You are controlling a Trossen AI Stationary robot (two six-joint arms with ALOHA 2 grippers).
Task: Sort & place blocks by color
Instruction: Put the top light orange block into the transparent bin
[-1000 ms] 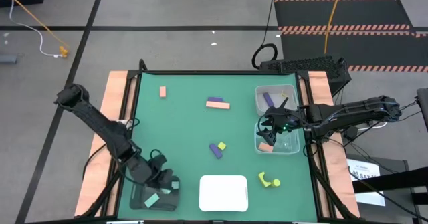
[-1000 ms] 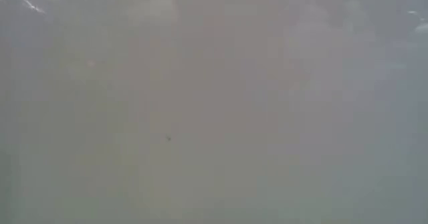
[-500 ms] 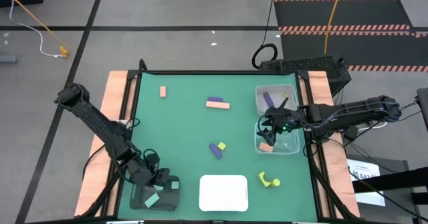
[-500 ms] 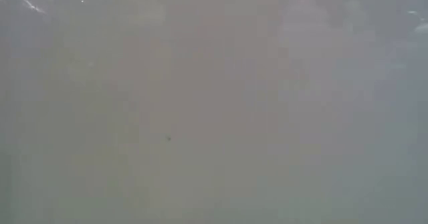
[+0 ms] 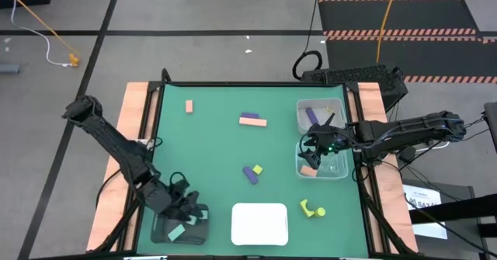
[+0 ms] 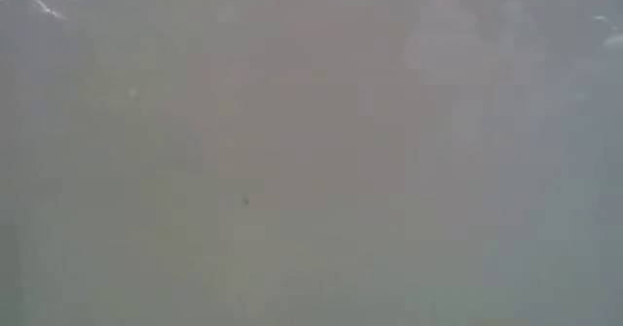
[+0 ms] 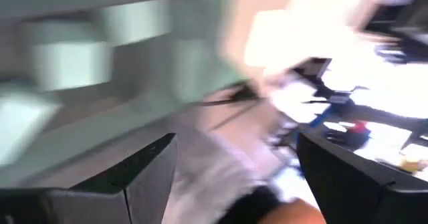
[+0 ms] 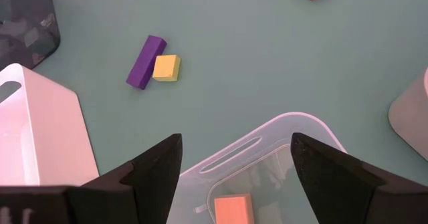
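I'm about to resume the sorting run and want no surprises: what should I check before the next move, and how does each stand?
1. Right gripper empty, fingers apart over the clear tray: ok.
2. Salmon block inside that tray: ok.
3. Purple bar and yellow cube sorted: not ok, touching on the mat.
4. Left gripper clear of the black tray: cannot tell.
5. Low view usable: not ok, blank.

A white tray (image 5: 259,223), a black tray (image 5: 159,232) and two clear tubs (image 5: 342,111) sit on the green table (image 5: 210,151)
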